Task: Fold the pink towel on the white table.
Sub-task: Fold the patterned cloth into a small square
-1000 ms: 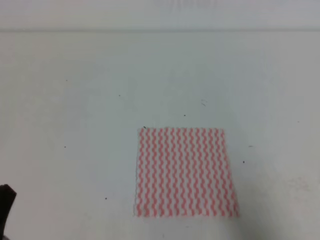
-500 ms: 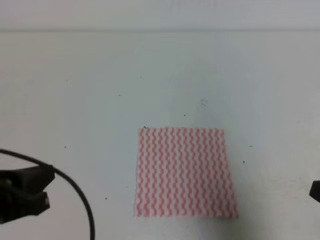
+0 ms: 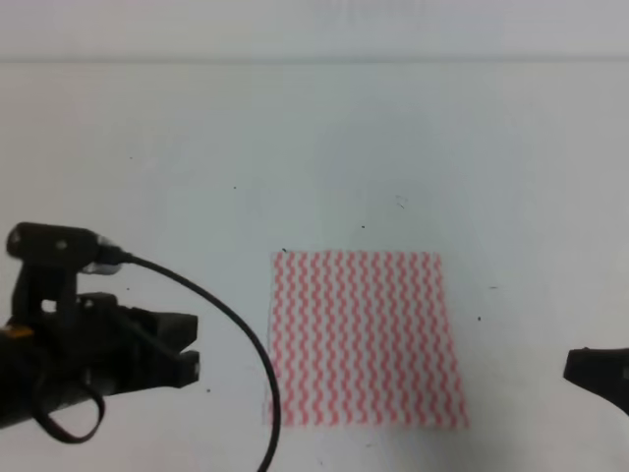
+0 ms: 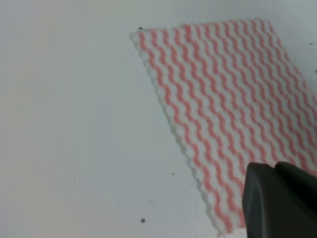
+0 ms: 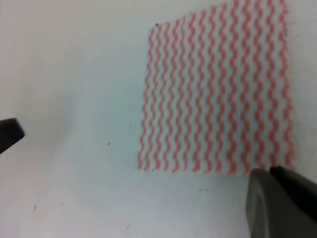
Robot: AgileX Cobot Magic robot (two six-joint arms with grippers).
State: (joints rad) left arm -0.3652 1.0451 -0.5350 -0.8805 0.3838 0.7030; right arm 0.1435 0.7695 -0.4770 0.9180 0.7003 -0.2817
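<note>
The pink towel [image 3: 364,339] lies flat and unfolded on the white table [image 3: 314,128], in the lower middle of the high view. My left gripper [image 3: 195,346] hovers left of the towel's left edge, its tips pointing at it, and is empty. Its jaws look shut. In the left wrist view the towel [image 4: 233,104] runs diagonally, with the gripper [image 4: 274,171] over its near corner. My right gripper [image 3: 572,369] enters at the right edge, right of the towel. In the right wrist view the gripper [image 5: 270,173] sits by the towel's [image 5: 218,94] near right corner, jaws together and empty.
The left arm's black cable [image 3: 246,324] loops down between the left gripper and the towel's left edge. The table carries a few tiny dark specks [image 3: 363,227]. The table's back edge [image 3: 314,61] runs along the top. The left gripper's tip [image 5: 10,135] shows at the right wrist view's left edge.
Both arms have come into view. The left gripper rose from the lower left corner and moved right toward the towel; the right gripper entered from the right edge. The towel has not moved.
</note>
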